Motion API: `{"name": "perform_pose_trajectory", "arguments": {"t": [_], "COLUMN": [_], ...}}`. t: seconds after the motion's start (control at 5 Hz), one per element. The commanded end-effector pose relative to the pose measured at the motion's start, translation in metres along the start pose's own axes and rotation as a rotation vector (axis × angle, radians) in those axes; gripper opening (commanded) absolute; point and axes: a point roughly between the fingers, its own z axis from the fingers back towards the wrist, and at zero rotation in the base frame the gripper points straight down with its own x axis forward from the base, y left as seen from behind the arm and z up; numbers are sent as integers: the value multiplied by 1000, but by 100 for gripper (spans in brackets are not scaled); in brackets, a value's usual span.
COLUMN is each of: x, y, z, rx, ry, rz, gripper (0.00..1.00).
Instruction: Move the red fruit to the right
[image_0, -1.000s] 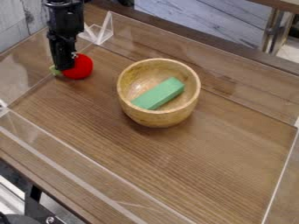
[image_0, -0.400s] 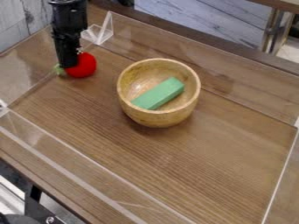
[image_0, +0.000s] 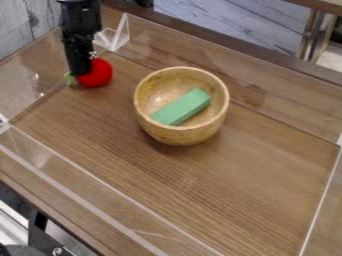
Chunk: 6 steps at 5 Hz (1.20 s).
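Observation:
The red fruit (image_0: 96, 74) is a small round bright-red toy at the far left of the wooden table, left of the wooden bowl. My gripper (image_0: 76, 71) comes down from above, its black fingers against the fruit's left side and shut on it. The fruit's left part is hidden behind the fingers. I cannot tell whether the fruit rests on the table or hangs just above it.
A wooden bowl (image_0: 140, 100) holding a green rectangular block (image_0: 181, 106) stands mid-table, right of the fruit. Clear plastic walls (image_0: 27, 68) fence the wooden tabletop (image_0: 201, 190). A clear bracket (image_0: 115, 35) stands just behind the gripper.
The gripper has closed on the fruit and shifted slightly to the right and away, and the fruit has moved along with it.

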Motion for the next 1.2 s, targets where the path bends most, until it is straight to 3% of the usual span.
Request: {"name": "perform_pose_trajectory", "arguments": {"t": [0.0, 0.4, 0.8, 1.0], "x": [-1, -2, -7, 7], "y": [8, 7, -17, -51], "z": [20, 23, 90, 102], "rx": [30, 4, 67, 54], "ry": [-33, -24, -132, -155], "rz": [13, 18, 132, 152], "gripper": [0, 0, 0, 0]}}
